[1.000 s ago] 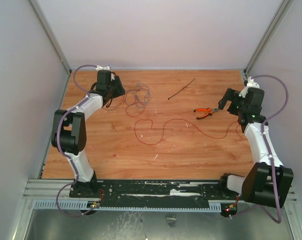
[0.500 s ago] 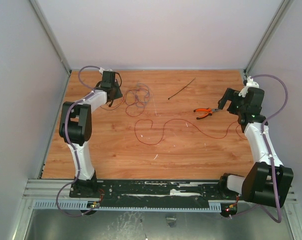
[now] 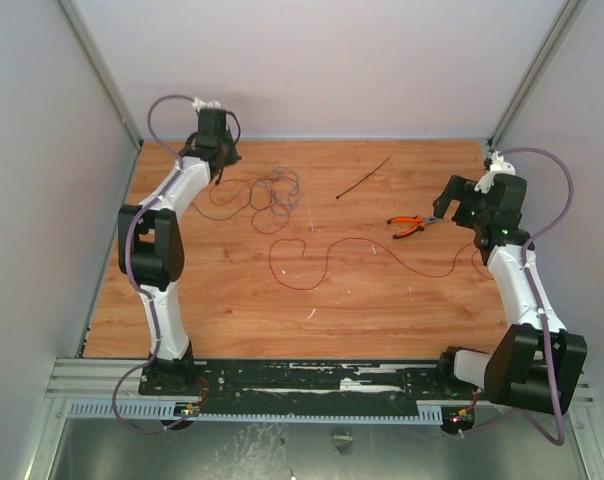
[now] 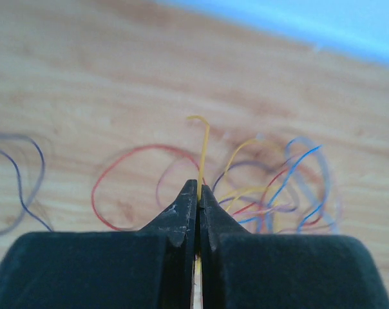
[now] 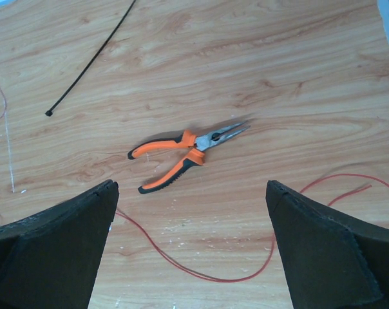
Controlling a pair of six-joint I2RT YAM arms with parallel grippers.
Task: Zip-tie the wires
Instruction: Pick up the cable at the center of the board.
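The wires (image 3: 273, 193) lie in a loose tangle at the back left of the wooden table (image 3: 232, 310). A long red strand (image 3: 322, 262) trails from them toward the right. In the left wrist view the wires (image 4: 279, 187) show as red, blue, yellow and purple loops. My left gripper (image 4: 199, 190) is shut on a thin yellow strand (image 4: 204, 145) that pokes up between its tips. From above, the left gripper (image 3: 222, 168) sits just left of the tangle. The zip tie (image 3: 364, 177) lies slantwise at the back centre. My right gripper (image 5: 191, 187) hangs open above the table near the pliers, holding nothing.
Orange-handled pliers (image 5: 188, 154) lie on the table just ahead of the right gripper (image 3: 445, 206), and from above the pliers (image 3: 410, 226) sit at the right. A red wire loop (image 5: 201, 273) runs under the right fingers. White walls close the table on three sides.
My left arm swung toward the back left corner and its jaws closed on a yellow strand. The tangle has been drawn out slightly to the left. The right arm has not moved.
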